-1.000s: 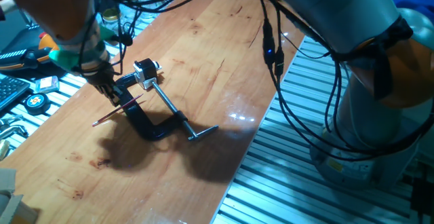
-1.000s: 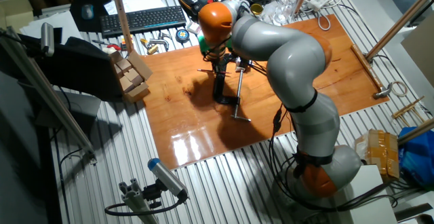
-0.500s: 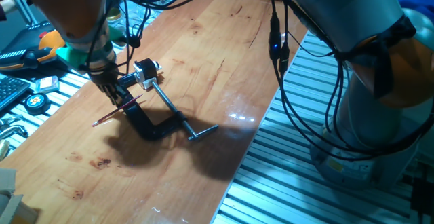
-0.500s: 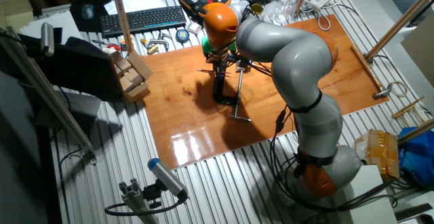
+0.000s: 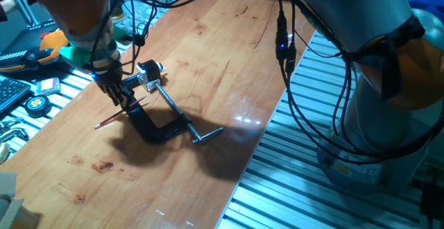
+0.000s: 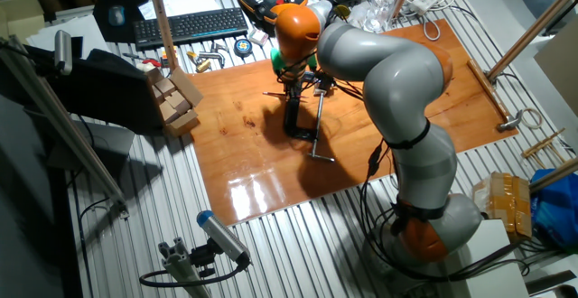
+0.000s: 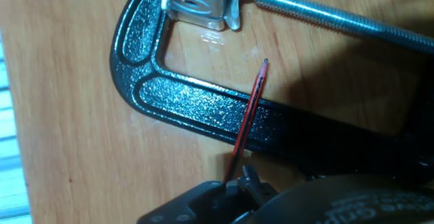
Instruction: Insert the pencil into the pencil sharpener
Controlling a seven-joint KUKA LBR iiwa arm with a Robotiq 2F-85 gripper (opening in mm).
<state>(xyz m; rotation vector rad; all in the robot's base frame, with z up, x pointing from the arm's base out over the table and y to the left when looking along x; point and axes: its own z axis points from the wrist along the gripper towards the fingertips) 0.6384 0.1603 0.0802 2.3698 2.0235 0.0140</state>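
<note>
A: What lies at the left edge?

B: Bare wooden table (image 5: pixel 208 55) left of the black clamp (image 5: pixel 149 126), with tools beyond the edge.

A: And the tool?

B: The gripper (image 5: pixel 119 97) is part open at the pencil (image 5: pixel 114 116), which crosses above the clamp's frame.

A: The sharpener?

B: The pencil sharpener (image 5: pixel 148 73) is held in the clamp's jaw against its silver screw rod (image 7: pixel 332 19), apart from the pencil's tip.

A glossy wooden table (image 5: pixel 208 55) carries a black C-clamp (image 5: pixel 149 127) lying flat, its silver screw rod (image 5: pixel 170 104) holding the white pencil sharpener (image 5: pixel 148 72) against the frame.
</note>
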